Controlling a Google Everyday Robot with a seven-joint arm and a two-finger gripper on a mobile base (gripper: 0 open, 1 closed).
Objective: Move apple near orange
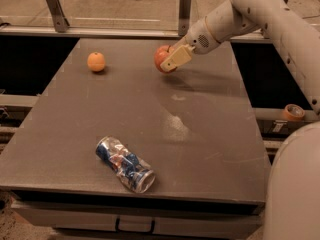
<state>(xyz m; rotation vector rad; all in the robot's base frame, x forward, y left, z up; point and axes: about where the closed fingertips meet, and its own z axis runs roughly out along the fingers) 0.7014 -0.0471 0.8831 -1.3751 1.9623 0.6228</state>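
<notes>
The red apple is held in my gripper a little above the grey table, at its back middle. A cream-coloured finger covers the apple's right side. The small orange rests on the table at the back left, well to the left of the apple. My arm reaches in from the upper right.
A crushed blue and silver can lies on its side near the table's front edge, left of centre. A roll of tape sits on a ledge to the right of the table. A metal rail runs behind the table.
</notes>
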